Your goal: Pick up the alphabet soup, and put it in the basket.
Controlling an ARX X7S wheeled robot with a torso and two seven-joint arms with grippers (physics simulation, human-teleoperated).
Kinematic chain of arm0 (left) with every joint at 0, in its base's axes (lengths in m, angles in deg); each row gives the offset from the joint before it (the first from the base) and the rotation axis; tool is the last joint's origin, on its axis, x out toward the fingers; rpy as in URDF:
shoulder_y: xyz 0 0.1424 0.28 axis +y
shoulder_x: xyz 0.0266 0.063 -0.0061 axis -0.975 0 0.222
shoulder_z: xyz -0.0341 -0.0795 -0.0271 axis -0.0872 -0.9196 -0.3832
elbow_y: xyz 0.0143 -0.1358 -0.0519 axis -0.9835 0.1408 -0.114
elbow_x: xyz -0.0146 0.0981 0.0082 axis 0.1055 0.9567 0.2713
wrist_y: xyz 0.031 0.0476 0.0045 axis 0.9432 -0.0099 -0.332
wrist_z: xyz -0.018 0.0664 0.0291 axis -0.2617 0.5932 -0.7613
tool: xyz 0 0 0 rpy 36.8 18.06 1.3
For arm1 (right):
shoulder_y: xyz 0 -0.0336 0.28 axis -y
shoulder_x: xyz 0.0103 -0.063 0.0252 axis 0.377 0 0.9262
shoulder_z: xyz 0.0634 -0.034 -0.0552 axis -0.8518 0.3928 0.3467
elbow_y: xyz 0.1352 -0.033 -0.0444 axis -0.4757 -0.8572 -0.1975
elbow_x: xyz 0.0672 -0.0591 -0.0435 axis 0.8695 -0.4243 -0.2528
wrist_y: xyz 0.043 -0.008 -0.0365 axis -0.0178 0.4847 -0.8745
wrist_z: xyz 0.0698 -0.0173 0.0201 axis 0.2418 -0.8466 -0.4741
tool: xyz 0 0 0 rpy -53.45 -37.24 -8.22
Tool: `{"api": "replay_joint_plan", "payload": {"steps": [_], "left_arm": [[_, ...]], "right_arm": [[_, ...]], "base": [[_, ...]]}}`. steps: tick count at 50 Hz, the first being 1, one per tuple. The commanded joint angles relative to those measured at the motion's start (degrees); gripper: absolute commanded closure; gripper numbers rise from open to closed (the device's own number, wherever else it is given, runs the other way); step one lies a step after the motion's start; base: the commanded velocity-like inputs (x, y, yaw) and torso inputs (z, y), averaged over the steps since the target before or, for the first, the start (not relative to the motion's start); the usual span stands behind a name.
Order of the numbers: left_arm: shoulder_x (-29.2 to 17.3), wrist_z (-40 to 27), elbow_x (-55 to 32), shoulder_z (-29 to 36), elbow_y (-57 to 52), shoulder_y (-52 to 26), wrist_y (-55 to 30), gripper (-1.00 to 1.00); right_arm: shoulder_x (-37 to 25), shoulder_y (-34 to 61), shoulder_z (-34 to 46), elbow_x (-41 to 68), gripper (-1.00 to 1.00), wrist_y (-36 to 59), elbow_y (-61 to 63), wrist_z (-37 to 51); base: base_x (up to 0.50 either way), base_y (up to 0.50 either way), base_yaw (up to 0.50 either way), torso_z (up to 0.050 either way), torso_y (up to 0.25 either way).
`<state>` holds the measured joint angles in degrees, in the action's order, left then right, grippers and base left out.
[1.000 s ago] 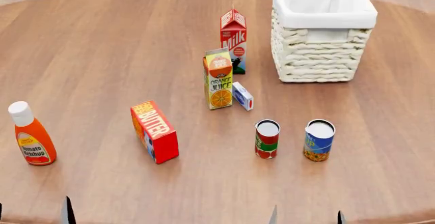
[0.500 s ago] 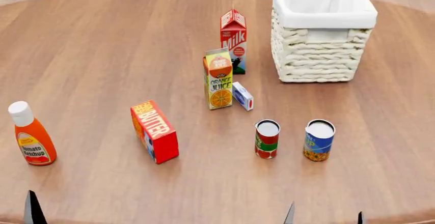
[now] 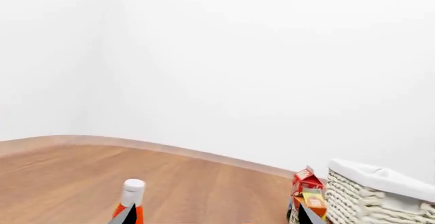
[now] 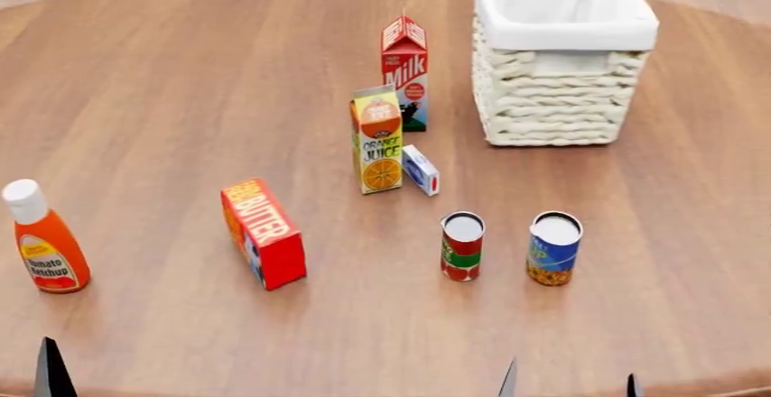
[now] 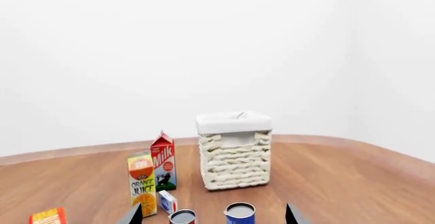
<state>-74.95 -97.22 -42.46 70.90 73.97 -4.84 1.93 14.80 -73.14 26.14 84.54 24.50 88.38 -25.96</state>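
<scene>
Small blue-and-yellow soup can (image 4: 553,249) standing on the round brown wooden table (image 4: 144,99), well apart from the white woven basket (image 4: 562,63). Right gripper (image 4: 566,384) open wide, holding nothing. Left gripper (image 3: 212,215) open too.

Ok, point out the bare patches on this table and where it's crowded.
Bare wood lies between the ketchup bottle and the butter box, across the far left of the table, and right of the alphabet soup below the basket. It is crowded around the orange juice, milk carton and small white-and-blue box; the red-and-green can stands close beside the soup.
</scene>
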Motion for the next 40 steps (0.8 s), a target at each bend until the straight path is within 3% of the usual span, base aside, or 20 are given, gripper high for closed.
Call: {"api": "replay_joint_plan", "payload": {"steps": [1,40], "left_arm": [[-0.5,-0.7,0.0,0.7,-0.8,0.4,0.0,-1.00],[-2.0,-2.1,-0.8,2.1,-1.2,0.9,0.9,-1.00]], "right_arm": [[-0.7,0.4,0.7,1.3,-1.00,0.8,-0.2,-0.1],[-2.1,0.5,2.0,3.3,-1.00,1.4,0.1,1.1]], "base": [[0.00,-0.17,0.00,0.000,0.000],[0.00,-0.18,0.00,0.000,0.000]]}}
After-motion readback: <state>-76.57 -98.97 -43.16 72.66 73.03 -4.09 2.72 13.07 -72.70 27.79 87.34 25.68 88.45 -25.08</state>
